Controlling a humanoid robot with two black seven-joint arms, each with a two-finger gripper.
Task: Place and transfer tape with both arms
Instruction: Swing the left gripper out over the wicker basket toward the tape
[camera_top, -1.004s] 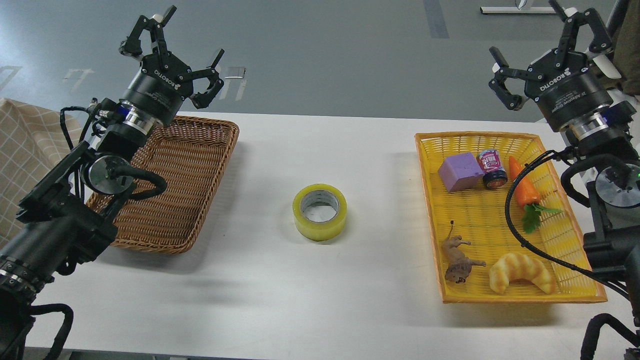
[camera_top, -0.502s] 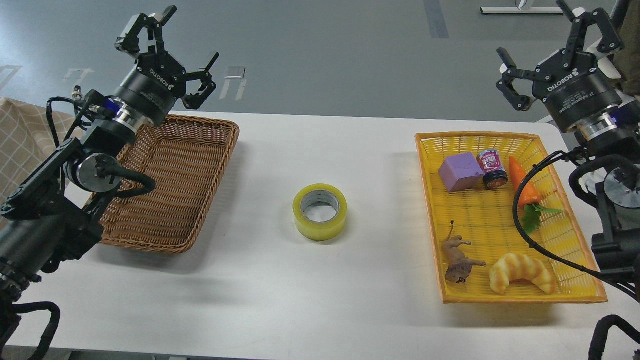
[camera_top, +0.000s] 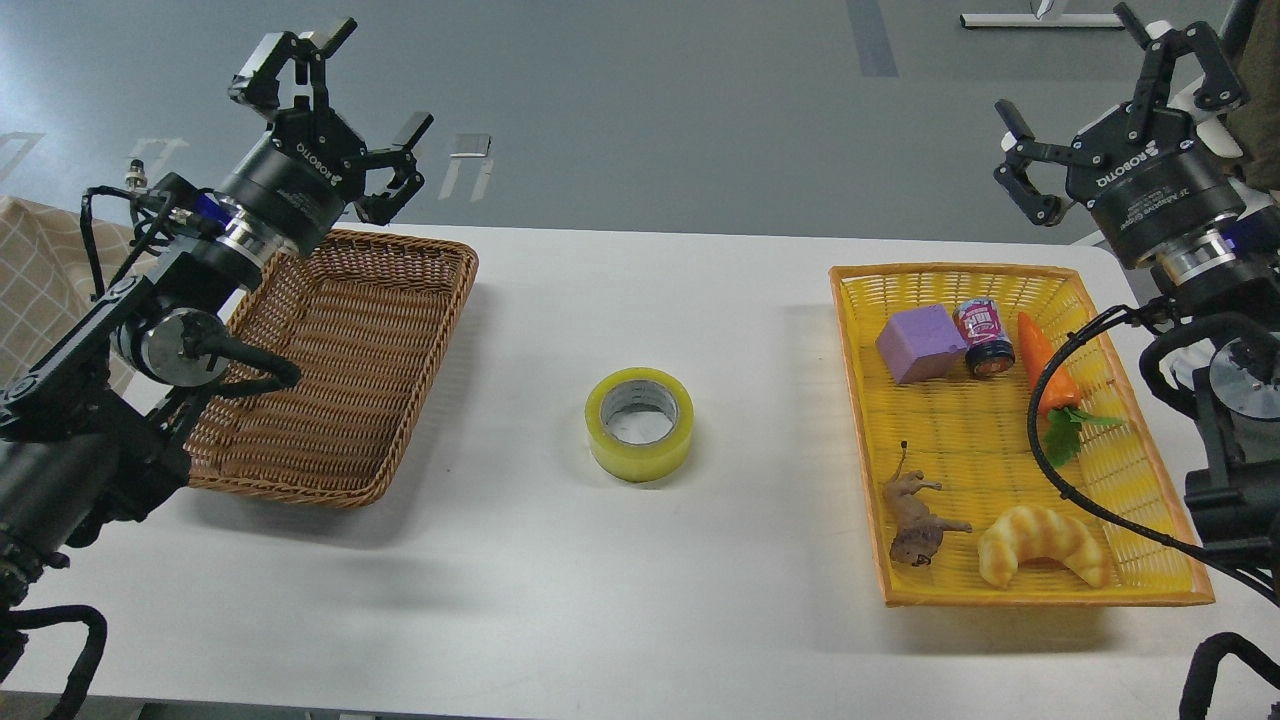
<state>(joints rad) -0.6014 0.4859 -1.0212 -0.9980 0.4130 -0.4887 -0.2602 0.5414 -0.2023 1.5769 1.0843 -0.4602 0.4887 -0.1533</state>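
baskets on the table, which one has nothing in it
The brown wicker basket on the left, below the left claw. The yellow basket on the right holds toys; the tape lies between them.

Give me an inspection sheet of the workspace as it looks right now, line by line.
Surface: white table, bare around the roll.
Job's things: tape lying flat mid-table, untouched.
Clutter: brown wicker basket on the left; yellow basket on the right holding purple block, small jar, toy carrot, animal figure, croissant.
Grippers: left gripper and right gripper open, raised, holding nothing.
Cables: black cable looping over the yellow basket.
Surroundings: grey floor.
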